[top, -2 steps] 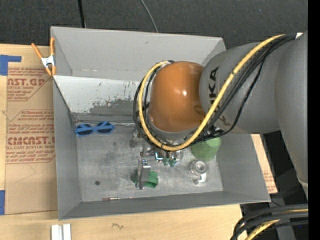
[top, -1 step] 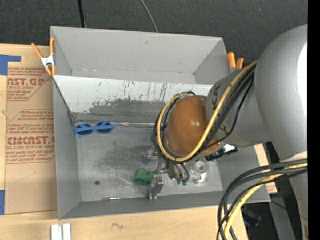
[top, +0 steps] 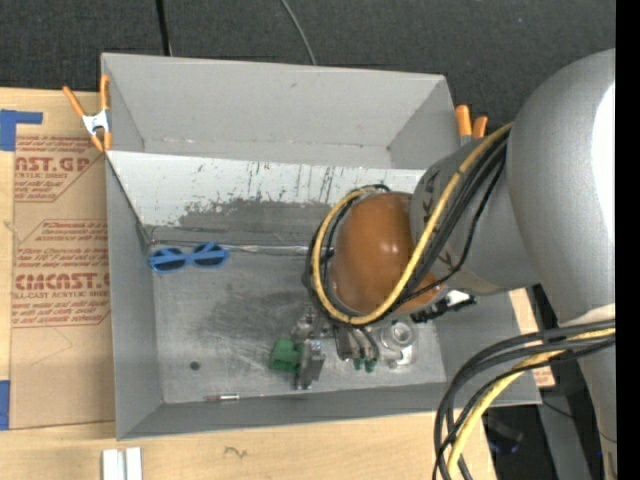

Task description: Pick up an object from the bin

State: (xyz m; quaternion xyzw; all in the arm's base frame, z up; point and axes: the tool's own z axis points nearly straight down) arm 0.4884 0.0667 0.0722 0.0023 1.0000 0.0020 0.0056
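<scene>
The arm [top: 560,198] comes in over the right rim of the bin [top: 270,98], and its wrist, under an orange cover [top: 372,253], sits low inside. The biggest hazard from here, as I judge it, is that bulk. If it presses lower, the wrist or its looped cables [top: 318,258] could foul the right wall or scrape the floor.

The smaller risk is at the gripper [top: 318,358], which is down near the floor close to the front wall, right beside a small green blocky thing [top: 284,355]. An off-centre close would probably push that piece along the floor instead of catching it (it looks light and loose).

The wrist is pitched steeply downward, the tool aimed at the front-centre of the floor. I cannot tell whether the tool is spread or pressed together, nor whether the green piece sits inside it or only against it.

A blue two-looped thing [top: 188,258] lies well apart, at the left by the back wall's foot.
</scene>
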